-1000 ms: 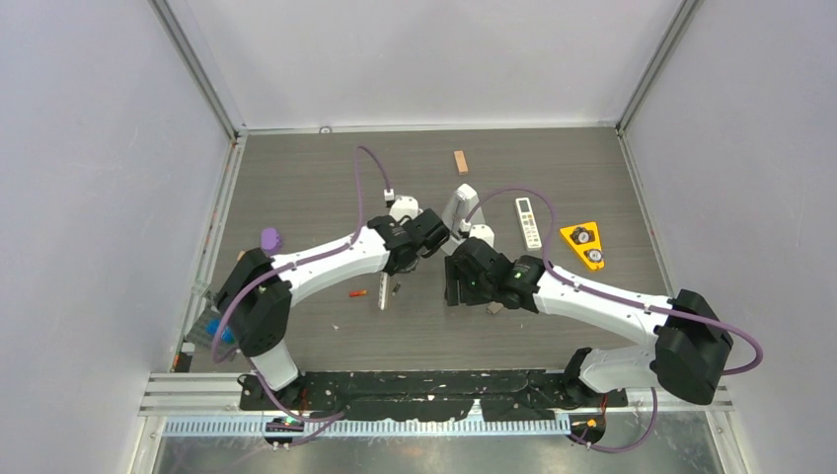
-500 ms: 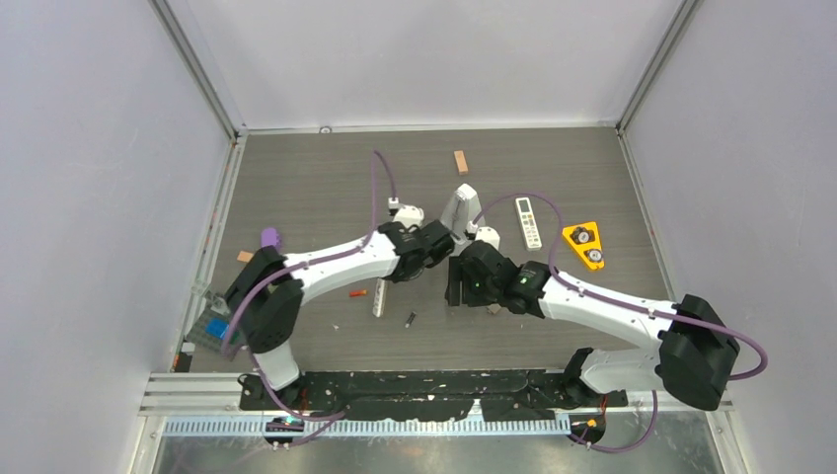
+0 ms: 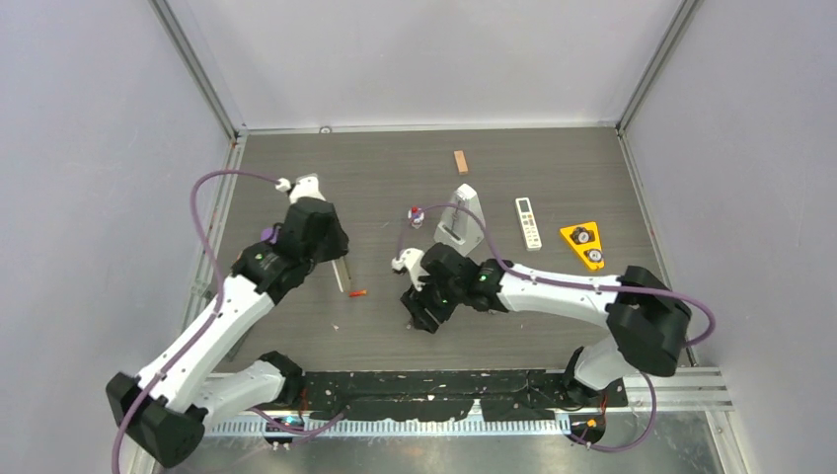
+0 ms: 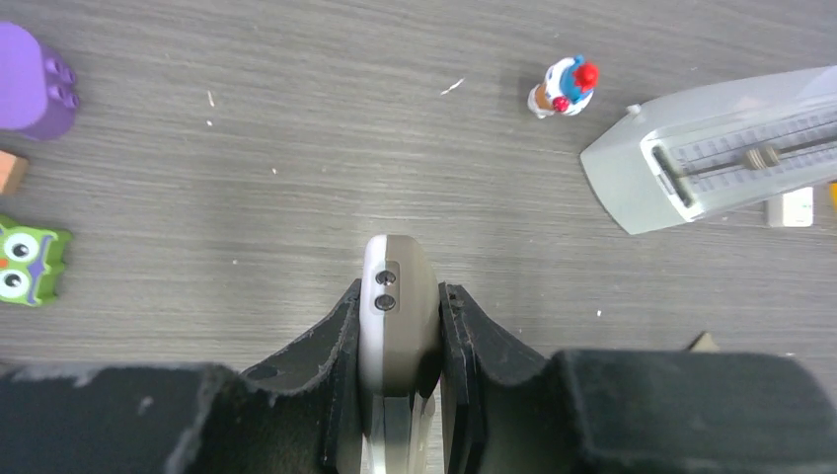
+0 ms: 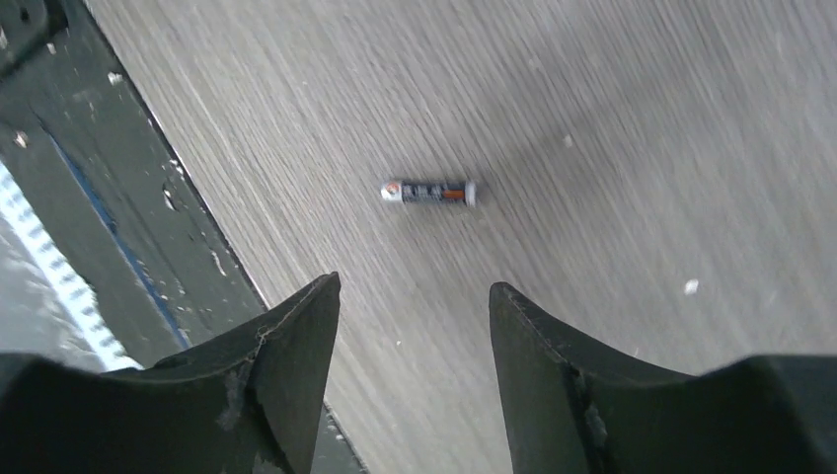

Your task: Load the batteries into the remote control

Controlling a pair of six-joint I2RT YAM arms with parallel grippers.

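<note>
Well, in the top view the left end effector (image 3: 329,255) sat at the left middle, clenched on the remote control (image 3: 342,277). An orange battery (image 3: 358,293) lay loose just beside the remote control's lower tip. The right end effector (image 3: 419,314) hung low at the middle.

In the left wrist view, the grey remote control was squeezed by its sides.

In the right wrist view, the right end effector was released, with nothing in it. A dark battery (image 5: 428,192) lay on the desk in the upper middle.

So loading looked barely begun. The desk (image 3: 553,168) was grey wood grain, with pale walls around it.

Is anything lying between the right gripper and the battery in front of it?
Nothing. The right wrist view shows only bare table between the open right gripper and the battery.
</note>
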